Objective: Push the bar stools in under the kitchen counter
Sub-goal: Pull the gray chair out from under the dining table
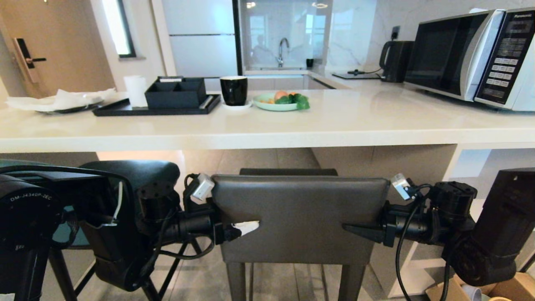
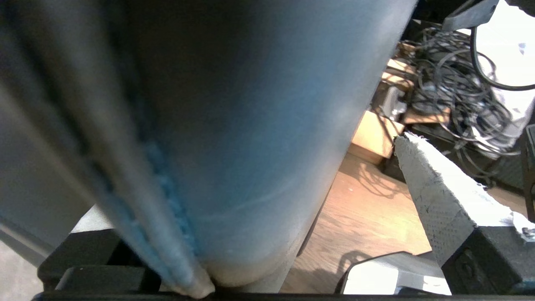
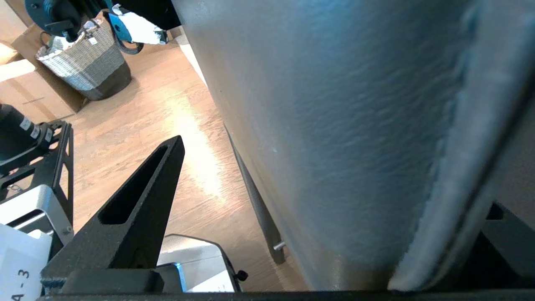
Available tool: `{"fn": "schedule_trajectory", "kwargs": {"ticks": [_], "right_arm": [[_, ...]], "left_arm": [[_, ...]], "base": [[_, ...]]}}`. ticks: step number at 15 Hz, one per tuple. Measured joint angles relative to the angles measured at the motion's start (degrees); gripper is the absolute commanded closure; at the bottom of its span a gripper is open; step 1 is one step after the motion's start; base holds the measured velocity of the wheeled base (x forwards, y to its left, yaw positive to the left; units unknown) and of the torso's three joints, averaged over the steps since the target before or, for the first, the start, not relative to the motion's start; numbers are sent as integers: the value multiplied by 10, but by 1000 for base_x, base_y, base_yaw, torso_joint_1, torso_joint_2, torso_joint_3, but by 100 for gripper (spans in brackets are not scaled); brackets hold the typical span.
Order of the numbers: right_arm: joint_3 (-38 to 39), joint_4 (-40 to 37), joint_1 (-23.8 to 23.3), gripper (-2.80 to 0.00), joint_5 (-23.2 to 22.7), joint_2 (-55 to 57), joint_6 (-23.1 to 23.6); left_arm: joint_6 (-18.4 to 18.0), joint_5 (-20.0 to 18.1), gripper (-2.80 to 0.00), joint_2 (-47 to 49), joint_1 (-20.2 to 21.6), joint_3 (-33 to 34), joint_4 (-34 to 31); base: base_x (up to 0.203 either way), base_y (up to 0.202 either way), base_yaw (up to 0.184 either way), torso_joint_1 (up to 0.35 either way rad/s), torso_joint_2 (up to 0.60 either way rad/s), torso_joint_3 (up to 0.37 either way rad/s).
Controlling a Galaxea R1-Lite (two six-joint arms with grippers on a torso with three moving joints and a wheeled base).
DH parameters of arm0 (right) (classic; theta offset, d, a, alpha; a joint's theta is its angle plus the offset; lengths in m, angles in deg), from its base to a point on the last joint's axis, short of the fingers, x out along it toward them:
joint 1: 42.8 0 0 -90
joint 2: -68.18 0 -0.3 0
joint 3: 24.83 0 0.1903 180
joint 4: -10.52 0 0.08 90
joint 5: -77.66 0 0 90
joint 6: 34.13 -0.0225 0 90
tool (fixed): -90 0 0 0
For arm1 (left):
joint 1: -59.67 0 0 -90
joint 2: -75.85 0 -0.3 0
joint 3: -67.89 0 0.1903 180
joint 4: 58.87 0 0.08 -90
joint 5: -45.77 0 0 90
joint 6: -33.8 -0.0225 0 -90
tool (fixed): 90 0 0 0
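Observation:
The grey bar stool (image 1: 301,209) stands in front of me, its square back just below the edge of the white kitchen counter (image 1: 267,125). My left gripper (image 1: 245,222) straddles the back's left edge and my right gripper (image 1: 354,225) its right edge. Both are open. In the left wrist view the grey leather back (image 2: 250,125) fills the space between the jaws, and the white padded finger (image 2: 439,196) stands clear of it. The right wrist view shows the back (image 3: 334,125) with the black finger (image 3: 142,196) apart from it. The teal bar stool (image 1: 142,171) is at the left, mostly hidden by my left arm.
On the counter are a microwave (image 1: 472,54), a kettle (image 1: 395,60), a black tray (image 1: 159,106), a mug (image 1: 234,90) and a plate of fruit (image 1: 278,102). White shelves (image 1: 472,167) and cardboard boxes (image 1: 501,288) are at the right. A wicker basket (image 3: 83,62) and cables (image 2: 451,83) sit on the floor behind.

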Motion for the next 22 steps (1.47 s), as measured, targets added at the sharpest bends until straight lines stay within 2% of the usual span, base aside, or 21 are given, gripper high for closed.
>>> {"fn": "schedule_trajectory", "kwargs": {"ticks": [13,22], "right_arm": [[46,15,1,-280,-1,-12,1],[72,12,2,-280,-1,-32,1]], "left_arm": [[1,11,-280,-49,-18,65,1],[-1,21,-280,-64,-19,81,3]], "base": [[-195,0,-2,3,3,3],[-195,0,-1,2,0,1]]}}
